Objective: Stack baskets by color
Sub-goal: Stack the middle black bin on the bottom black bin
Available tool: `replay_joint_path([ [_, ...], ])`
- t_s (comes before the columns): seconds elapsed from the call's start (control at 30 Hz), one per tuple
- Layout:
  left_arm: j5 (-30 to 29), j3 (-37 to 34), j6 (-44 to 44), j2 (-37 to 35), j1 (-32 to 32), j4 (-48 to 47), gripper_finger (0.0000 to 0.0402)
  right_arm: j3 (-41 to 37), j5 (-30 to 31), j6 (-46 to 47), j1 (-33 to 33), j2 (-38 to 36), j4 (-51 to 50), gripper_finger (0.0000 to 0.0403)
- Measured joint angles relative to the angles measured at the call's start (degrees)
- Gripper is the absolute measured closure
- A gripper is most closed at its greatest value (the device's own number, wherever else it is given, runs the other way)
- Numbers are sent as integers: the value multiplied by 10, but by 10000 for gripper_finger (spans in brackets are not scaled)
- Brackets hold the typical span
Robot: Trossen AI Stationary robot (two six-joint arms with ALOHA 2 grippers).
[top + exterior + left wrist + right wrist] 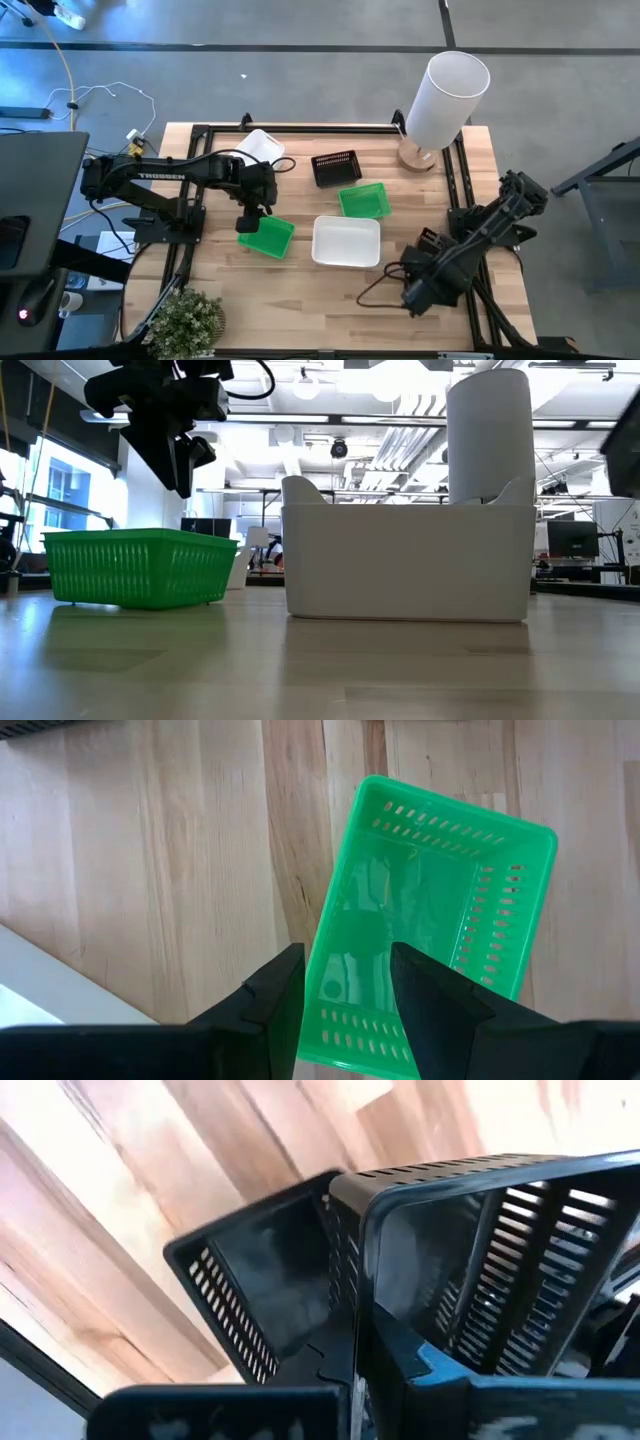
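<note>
A green basket [266,237] is seen lying on the tabletop [230,290] at front left, slightly askew, w/ the left gripper [250,217] hung directly above its near-left rim; in the left wrist view the jaws are held apart, nothing between them, w/ one short wall of the basket lined up roughly under the gap. A second green basket [363,201] is set further back, right of centre, just beside a black mesh basket [335,168]; a white basket [346,242] sits in the middle-front, and another white basket [261,147] is partly hidden behind the left arm. The right gripper [414,296] is moving above the table at front right, jaws fully closed; in the right wrist view black mesh walls are seen right against the fingers, and that basket is gripped. Step in hand, judged: the right gripper's carry of a black basket, so it can be nested into the other black one. Next move calls for the right gripper to set the held basket down into the other black basket and let go, w/ yaw corrected so the rims match before release.
</note>
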Motion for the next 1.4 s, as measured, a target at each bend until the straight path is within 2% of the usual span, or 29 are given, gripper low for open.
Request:
replay_joint_path([
  [0.23,0,0,0,0,0,0,266,0,-44,11,34,43,1,403],
  [0.4,0,0,0,0,0,0,266,0,-58,-15,44,66,17,403],
  [0.6,-1,0,0,0,0,0,266,0,-58,-54,44,73,38,403],
  [0.87,-33,0,0,0,0,1,266,0,-53,-100,43,73,90,403],
  [1.27,-33,0,0,0,0,1,266,0,-74,-64,43,73,86,403],
  [1.4,-33,0,0,0,0,1,266,0,-61,-63,43,73,95,403],
])
